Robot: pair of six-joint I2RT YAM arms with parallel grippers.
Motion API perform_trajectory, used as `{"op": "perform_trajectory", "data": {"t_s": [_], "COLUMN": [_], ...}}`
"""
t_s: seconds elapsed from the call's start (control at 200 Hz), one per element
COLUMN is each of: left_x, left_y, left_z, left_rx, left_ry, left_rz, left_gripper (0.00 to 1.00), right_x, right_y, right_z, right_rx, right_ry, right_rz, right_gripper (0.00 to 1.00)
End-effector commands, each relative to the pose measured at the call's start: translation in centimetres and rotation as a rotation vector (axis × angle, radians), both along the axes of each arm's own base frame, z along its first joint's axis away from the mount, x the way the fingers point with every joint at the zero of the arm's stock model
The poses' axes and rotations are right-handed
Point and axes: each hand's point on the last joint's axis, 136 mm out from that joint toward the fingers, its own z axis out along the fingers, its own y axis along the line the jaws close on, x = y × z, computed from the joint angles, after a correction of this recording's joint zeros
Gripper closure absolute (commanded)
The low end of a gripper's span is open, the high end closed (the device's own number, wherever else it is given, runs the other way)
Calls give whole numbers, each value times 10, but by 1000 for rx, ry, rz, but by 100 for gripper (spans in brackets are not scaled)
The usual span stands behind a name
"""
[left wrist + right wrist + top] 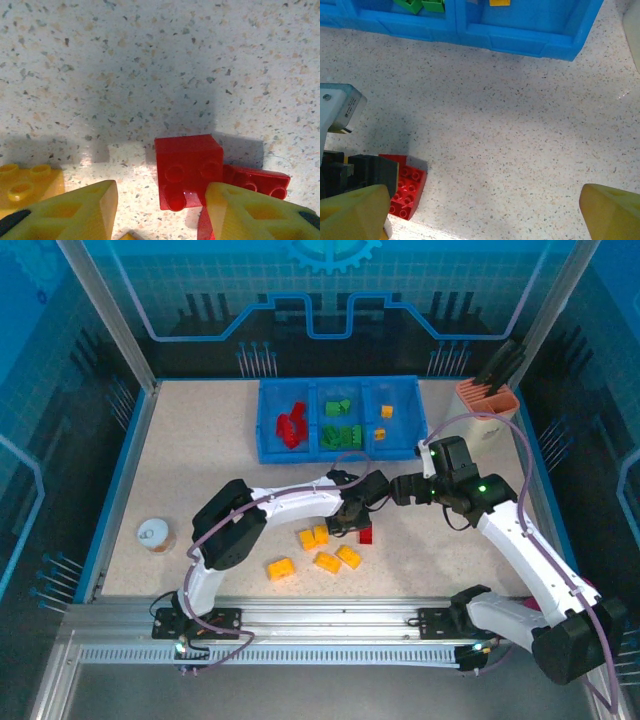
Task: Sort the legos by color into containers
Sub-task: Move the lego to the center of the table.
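Red lego [187, 167], between half-open left hand [161, 192]

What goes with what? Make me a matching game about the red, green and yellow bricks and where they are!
Things:
1. red bricks in the blue tray, shown at
2. green bricks
3. yellow bricks in the tray
4. loose yellow bricks

Places:
A. middle compartment
B. on the table, near the arms
C. left compartment
D. right compartment

Pairs: 1-C, 2-A, 3-D, 4-B
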Motion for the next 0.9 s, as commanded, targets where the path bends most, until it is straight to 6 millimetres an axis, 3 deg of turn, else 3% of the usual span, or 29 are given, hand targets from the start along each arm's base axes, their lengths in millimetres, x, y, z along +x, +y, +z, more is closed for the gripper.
{"op": "perform_trajectory", "data": {"t_s": [0.0, 0.315, 0.595, 0.896], "left_x": [5, 5, 23, 29], "left_y": [-19, 14, 40, 24], "left_z": [-18, -30, -14, 7], "left_rx": [-34, 10, 53, -13], "left_ry": [8, 52, -7, -30], "left_rz": [-37, 45, 73, 37], "left_gripper": [48, 48, 48, 48], "right_x": [-7, -7, -7, -8], "right_y": [20, 21, 23, 23], "right_z": [-5, -6, -7, -7], "right_rx": [81, 82, 87, 93], "right_ry": [41, 49, 55, 54], "right_rz": [68, 74, 80, 83], "right_gripper": [1, 1, 1, 0]}}
